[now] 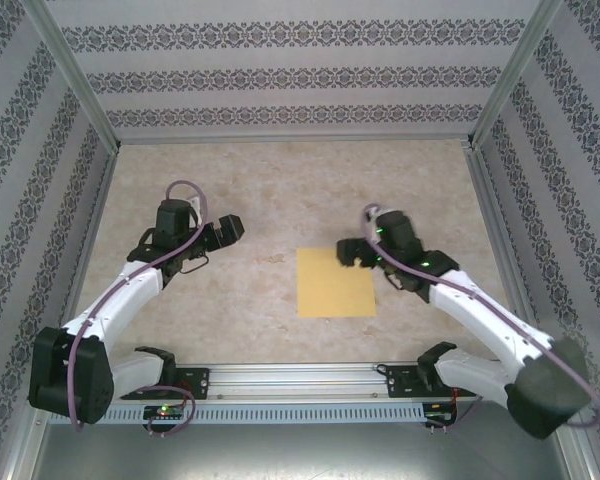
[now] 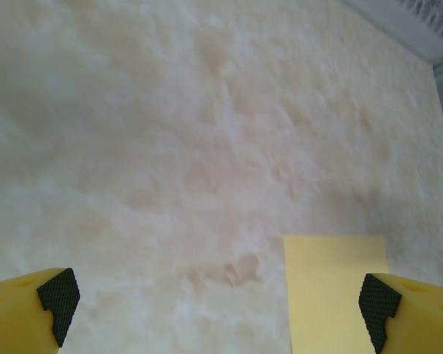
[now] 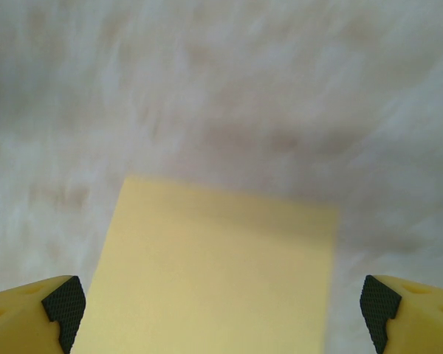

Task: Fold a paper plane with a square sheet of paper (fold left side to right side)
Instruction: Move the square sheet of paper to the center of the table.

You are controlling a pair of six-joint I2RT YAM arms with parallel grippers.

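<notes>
The square sheet of paper lies flat and unfolded on the beige table, near the middle and slightly right. My right gripper hovers over the sheet's upper right corner, jaws wide open and nothing between them; in the right wrist view the yellow sheet spreads below the open gripper. My left gripper hangs open to the left of the sheet, well apart from it. In the left wrist view the paper shows at lower right, beside the right fingertip.
Patterned walls with metal frame posts enclose the table on three sides. An aluminium rail carrying both arm bases runs along the near edge.
</notes>
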